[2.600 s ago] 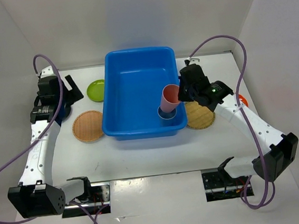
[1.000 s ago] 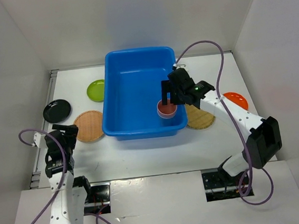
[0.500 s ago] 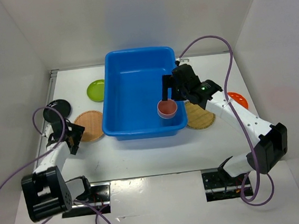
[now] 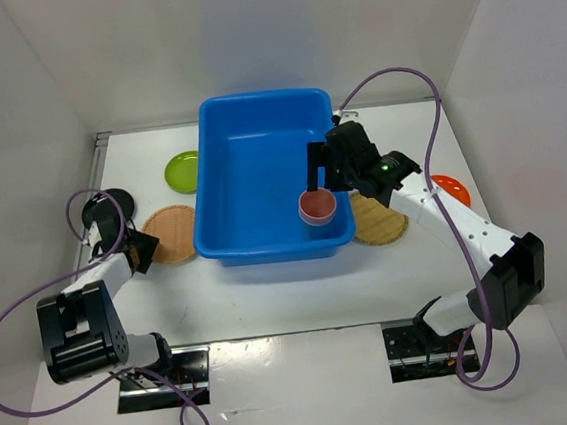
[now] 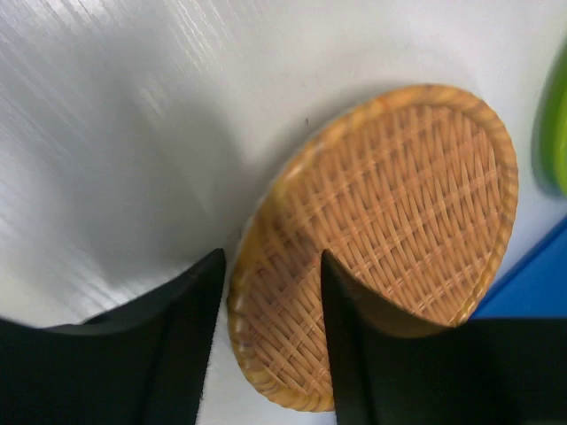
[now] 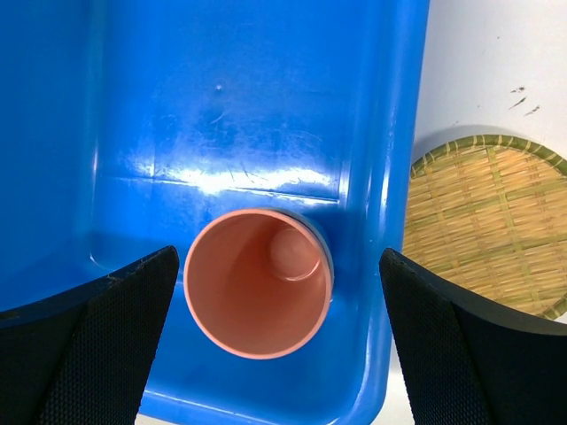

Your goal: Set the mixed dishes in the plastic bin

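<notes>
Top external view, and the action is split across the worktop. On the left side, the left end effector (image 4: 137,252) is low at the near left rim of a woven bamboo plate (image 4: 170,234), which lies just beside the blue plastic bin (image 4: 258,155).

Left wrist view brings us in close: the two black fingers (image 5: 190,345) stand partly apart, with the plate's rim sitting in the gap between them. Whether the pads are actually pinching that rim, I cannot tell.

Over to the right! The right end effector (image 4: 321,181) hangs above the bin's near right corner, fingers spread wide and released, gripping nothing. Directly beneath it, the reddish-pink cup (image 6: 257,283) stands upright inside a blue cup on the bin floor, tucked against the right wall and clear of both fingers.

Outside the bin, a second woven plate (image 6: 478,221) lies touching its right wall. The orange plate (image 4: 452,188) is near the worktop's right edge. The lime-green plate (image 4: 183,169) sits to the left of the bin toward the far edge. The black plate (image 4: 110,202) is near the left edge, partly behind the cable.
</notes>
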`<control>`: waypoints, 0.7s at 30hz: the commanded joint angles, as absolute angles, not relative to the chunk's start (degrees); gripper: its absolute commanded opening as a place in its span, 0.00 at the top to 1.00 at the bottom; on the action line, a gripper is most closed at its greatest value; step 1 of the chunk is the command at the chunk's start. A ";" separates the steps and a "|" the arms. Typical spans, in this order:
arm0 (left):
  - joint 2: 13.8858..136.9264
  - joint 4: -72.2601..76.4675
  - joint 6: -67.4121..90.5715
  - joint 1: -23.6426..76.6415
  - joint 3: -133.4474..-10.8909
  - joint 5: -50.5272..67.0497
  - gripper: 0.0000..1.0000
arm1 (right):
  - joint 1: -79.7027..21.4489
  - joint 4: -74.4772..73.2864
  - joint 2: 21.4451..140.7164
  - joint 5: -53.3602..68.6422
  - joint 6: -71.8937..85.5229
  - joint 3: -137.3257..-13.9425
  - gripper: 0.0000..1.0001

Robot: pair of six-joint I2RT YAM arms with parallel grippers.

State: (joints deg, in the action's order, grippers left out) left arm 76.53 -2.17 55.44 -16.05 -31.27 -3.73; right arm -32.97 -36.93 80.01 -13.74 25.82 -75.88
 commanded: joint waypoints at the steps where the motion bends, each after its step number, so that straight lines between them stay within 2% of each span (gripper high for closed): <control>1: 80.06 -2.02 54.58 -16.35 -31.29 -1.85 0.46 | -32.87 -36.83 80.42 -14.15 25.58 -78.40 0.01; 3: 80.07 -2.02 55.11 -16.35 -31.90 -1.85 0.62 | -32.87 -36.83 80.42 -14.15 25.58 -78.40 0.01; 4: 80.07 -2.54 55.11 -16.35 -31.90 -1.85 0.74 | -32.87 -36.83 80.42 -14.15 25.58 -78.40 0.01; 7: 79.37 -2.55 55.11 -16.35 -31.90 -2.46 0.91 | -32.87 -36.83 80.42 -14.15 25.58 -78.40 0.01; 9: 77.96 -2.55 55.11 -16.35 -31.90 -2.99 0.99 | -32.87 -36.83 80.42 -14.15 25.58 -78.40 0.01; 14: 71.03 -7.55 55.11 -16.35 -33.04 -6.06 1.00 | -32.87 -36.83 80.95 -13.62 25.58 -78.40 0.01; 19: 55.24 -13.61 51.00 -16.35 -37.69 -6.68 1.00 | -32.87 -35.08 80.25 -11.87 25.58 -79.45 0.01; 21: 54.15 -14.23 50.37 -16.35 -39.45 -6.68 1.00 | -32.87 -34.20 79.55 -11.17 25.58 -79.45 0.01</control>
State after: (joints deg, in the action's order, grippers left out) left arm 58.89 -11.64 54.06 -16.25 -34.28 -4.97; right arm -32.95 -36.86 80.79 -12.51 25.85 -75.99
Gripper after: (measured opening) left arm 0.030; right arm 0.985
